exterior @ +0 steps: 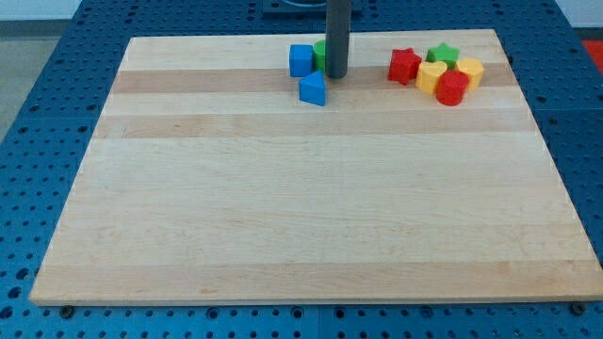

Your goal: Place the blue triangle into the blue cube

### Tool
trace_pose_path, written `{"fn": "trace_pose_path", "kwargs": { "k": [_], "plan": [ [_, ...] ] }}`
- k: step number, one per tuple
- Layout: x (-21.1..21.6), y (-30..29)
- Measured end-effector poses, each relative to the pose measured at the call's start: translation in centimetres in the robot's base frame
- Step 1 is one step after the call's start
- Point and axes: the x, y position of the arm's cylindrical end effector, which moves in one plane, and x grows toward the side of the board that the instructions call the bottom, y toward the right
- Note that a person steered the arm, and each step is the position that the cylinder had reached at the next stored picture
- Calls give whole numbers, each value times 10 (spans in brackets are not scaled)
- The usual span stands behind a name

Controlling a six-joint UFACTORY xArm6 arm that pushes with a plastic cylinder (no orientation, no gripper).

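Note:
The blue cube [301,60] sits near the board's top edge, left of centre. The blue triangle [313,89] lies just below it and slightly to its right, very close or touching. My tip [336,75] is the lower end of the dark rod that comes down from the view's top. It stands just right of the blue cube and just above-right of the blue triangle. A green block [320,54] is mostly hidden behind the rod.
A cluster sits at the board's top right: a red star [404,66], a green star [442,55], a yellow heart-like block [431,76], a red block [452,88] and a yellow block [469,71]. The wooden board [311,207] rests on a blue perforated table.

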Motion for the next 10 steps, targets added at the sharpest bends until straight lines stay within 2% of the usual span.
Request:
{"fn": "trace_pose_path", "kwargs": {
  "k": [1, 2, 3, 4, 5, 6, 7, 9, 10],
  "plan": [
    [7, 15],
    [26, 75],
    [64, 61],
    [103, 21],
    [121, -13],
    [110, -22],
    [81, -22],
    [73, -22],
    [48, -22]
  ]
}}
